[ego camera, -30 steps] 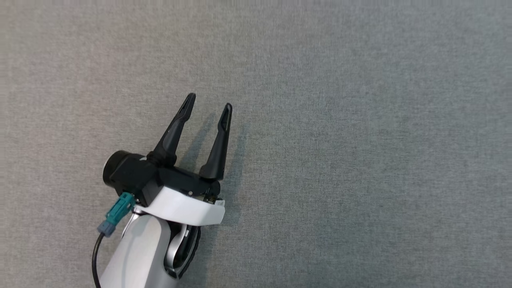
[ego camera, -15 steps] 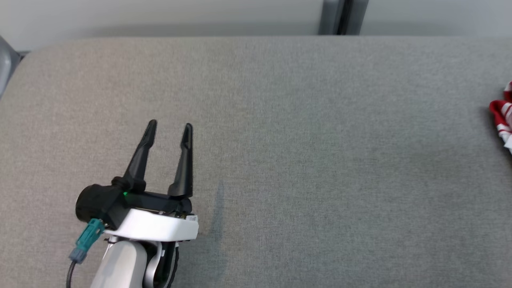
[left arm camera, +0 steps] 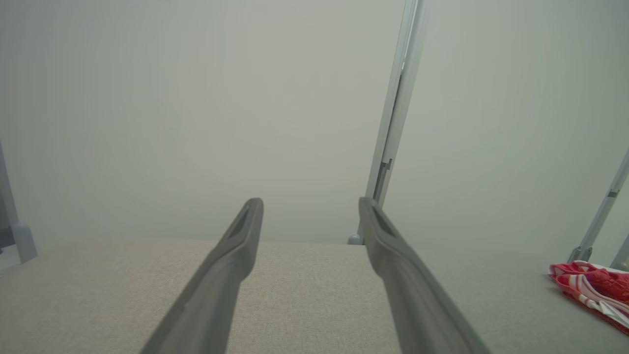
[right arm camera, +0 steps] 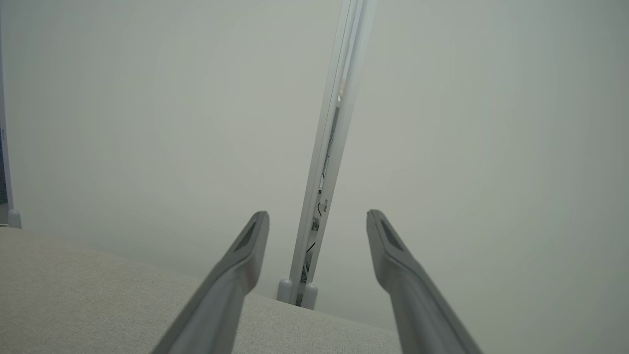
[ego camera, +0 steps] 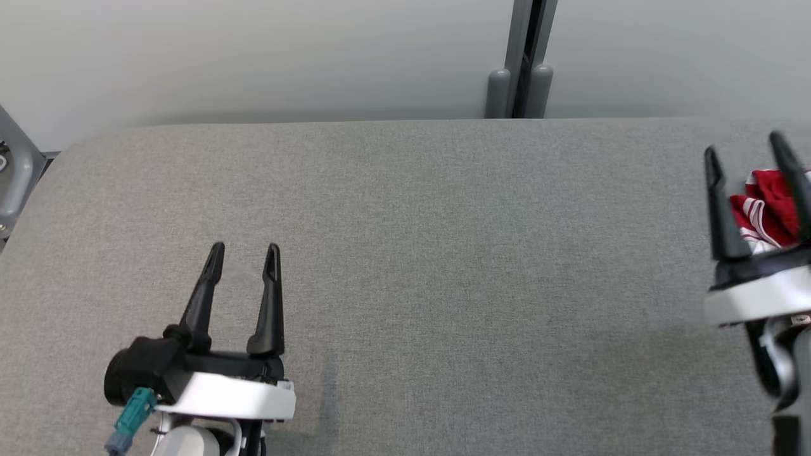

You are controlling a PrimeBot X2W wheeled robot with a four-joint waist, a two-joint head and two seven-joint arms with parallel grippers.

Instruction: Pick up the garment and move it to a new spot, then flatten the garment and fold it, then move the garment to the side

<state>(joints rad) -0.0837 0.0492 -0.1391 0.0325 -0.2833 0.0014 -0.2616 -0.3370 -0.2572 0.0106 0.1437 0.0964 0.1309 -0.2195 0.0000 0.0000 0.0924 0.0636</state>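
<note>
The garment (ego camera: 766, 209) is a crumpled red cloth with white stripes, lying at the far right of the grey padded table (ego camera: 443, 253). In the left wrist view the garment (left arm camera: 594, 287) shows at the right edge. My right gripper (ego camera: 744, 152) hovers open in front of it, its dark fingers (ego camera: 719, 209) framing the cloth without touching it. Over the table's left front my left gripper (ego camera: 244, 252) is open and holds nothing. Each wrist view shows that arm's own gripper, left (left arm camera: 310, 204) and right (right arm camera: 318, 216), with jaws spread and nothing between them.
A pale wall runs behind the table, with a grey vertical post (ego camera: 523, 60) at its far edge. A grey metal frame (ego camera: 16, 171) stands off the table's left corner. The table's rounded far left corner (ego camera: 76, 142) is near that frame.
The head camera has tilted up and back, bringing the wall, the table's far edge, the garment and my right gripper into the picture. My left gripper stays open.
</note>
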